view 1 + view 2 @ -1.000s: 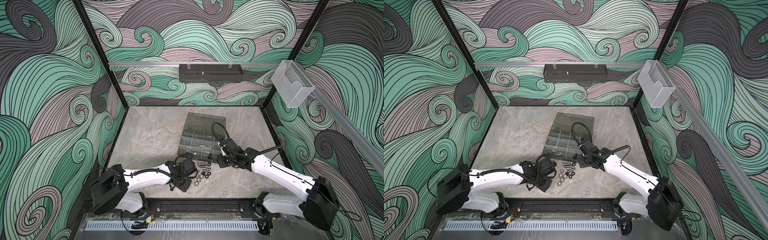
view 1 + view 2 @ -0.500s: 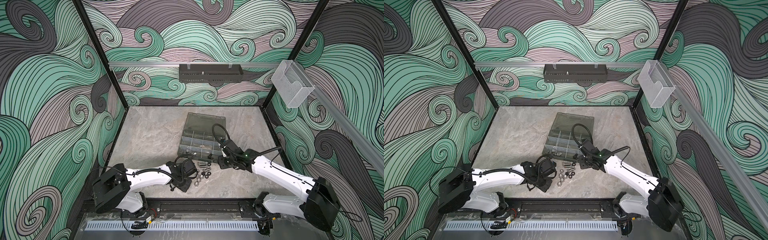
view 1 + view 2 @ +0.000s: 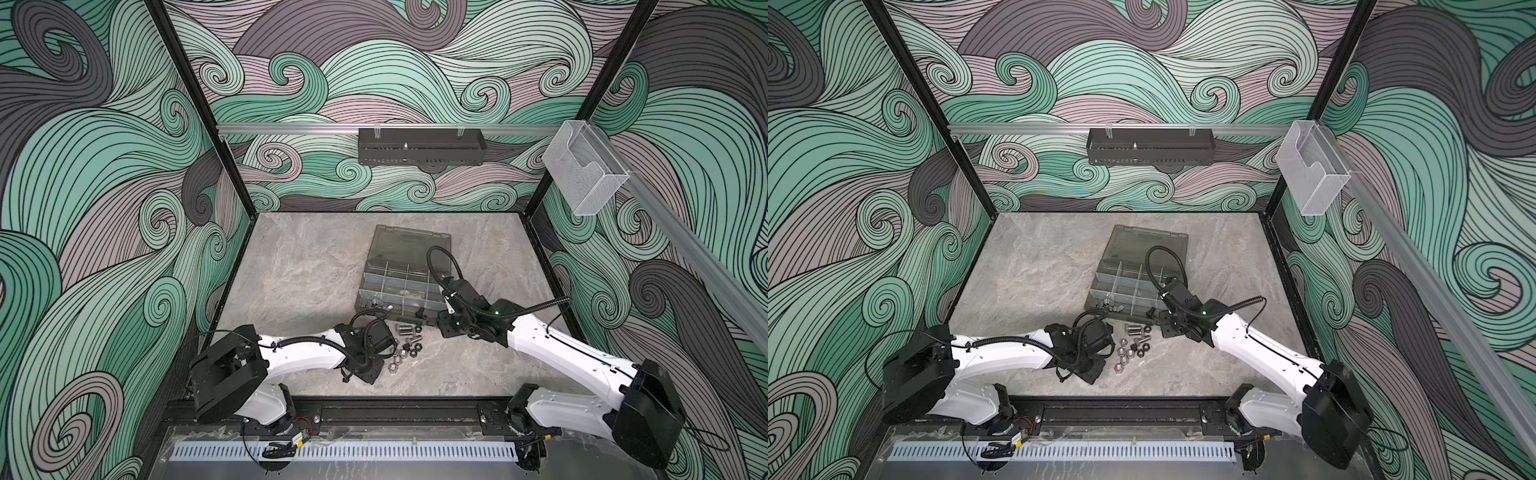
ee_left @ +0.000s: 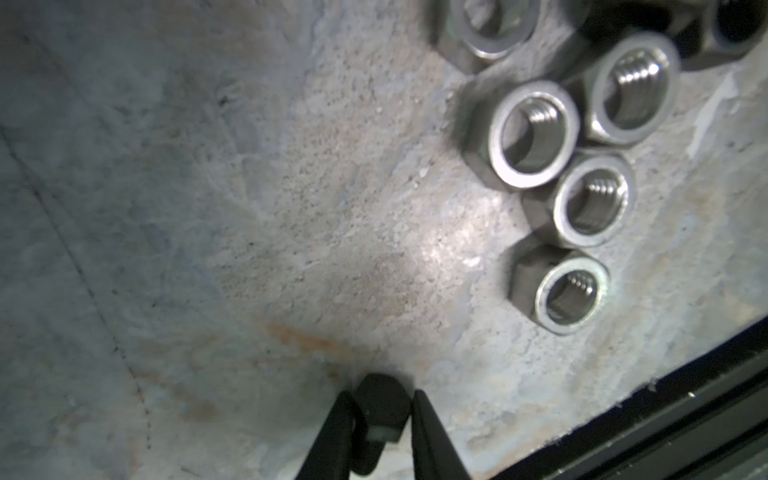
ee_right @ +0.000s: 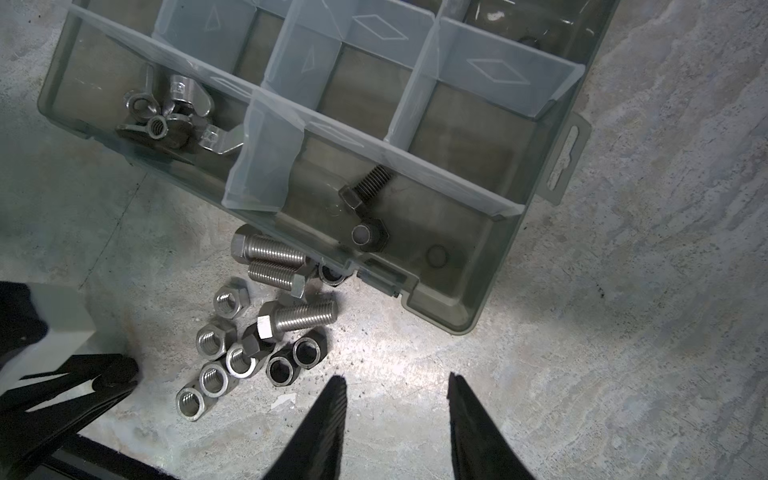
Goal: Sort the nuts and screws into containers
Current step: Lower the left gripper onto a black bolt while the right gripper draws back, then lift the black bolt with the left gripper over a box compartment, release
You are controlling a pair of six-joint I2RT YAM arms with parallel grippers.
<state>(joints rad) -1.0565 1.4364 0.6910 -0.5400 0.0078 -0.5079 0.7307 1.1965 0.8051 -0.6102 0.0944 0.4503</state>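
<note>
So left gripper [image 4: 382, 397] is clamped on a black hex piece [image 4: 380, 388] near the silver nuts [image 4: 536, 133], right gripper [image 5: 397, 379] sits fingers apart over the table [image 5: 582, 374] by the case [image 5: 457, 320].

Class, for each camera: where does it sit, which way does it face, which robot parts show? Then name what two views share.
Both top views: high above the robot's base end, looking down at the table; both arms show.
Left wrist: faces down at the table; left gripper pinches a black hex piece.
Right wrist: faces the organizer case; right gripper open.
Shared: silver nuts in both wrist views.
</note>
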